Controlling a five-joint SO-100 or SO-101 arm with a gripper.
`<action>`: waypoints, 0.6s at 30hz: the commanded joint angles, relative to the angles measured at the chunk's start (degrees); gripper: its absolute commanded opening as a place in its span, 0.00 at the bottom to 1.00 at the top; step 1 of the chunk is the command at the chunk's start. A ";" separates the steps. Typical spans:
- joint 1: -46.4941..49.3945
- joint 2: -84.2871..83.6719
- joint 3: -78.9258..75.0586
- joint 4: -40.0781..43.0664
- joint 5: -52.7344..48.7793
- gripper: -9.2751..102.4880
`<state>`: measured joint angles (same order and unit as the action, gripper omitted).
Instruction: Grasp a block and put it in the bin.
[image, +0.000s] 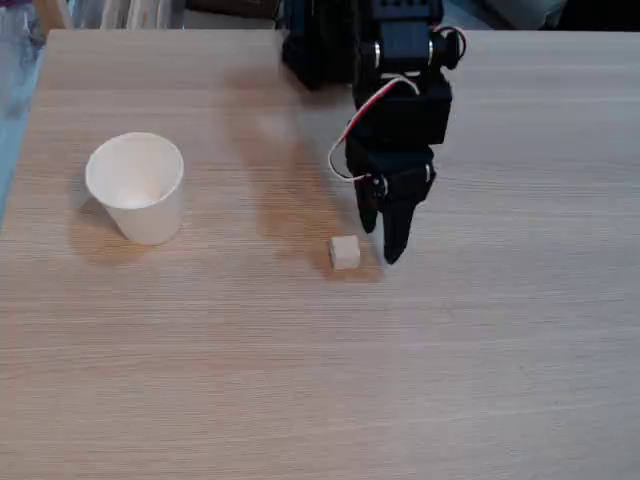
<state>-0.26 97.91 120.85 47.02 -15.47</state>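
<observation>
Nothing of the task is looking done yet — the block (344, 252) is sitting loose on the table (320, 380), and the cup (137, 186) is standing upright and empty, well apart to the claw's left in the fixed view. The claw (382, 243) is hanging tips-down just beside the block, which is lying at its left in that view, near the fingertips but not between them. The fingers are showing only a narrow gap and are gripping nothing. Still to come, by my reckoning — shifting over the block, closing on it, lifting, carrying it across and dropping it into the cup.
</observation>
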 joint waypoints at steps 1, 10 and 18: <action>0.26 -2.02 -4.13 1.14 -1.41 0.31; 2.55 -7.73 -11.78 6.94 -1.76 0.31; 5.10 -8.79 -13.27 9.32 -2.55 0.31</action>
<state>4.22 88.86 109.25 56.25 -17.67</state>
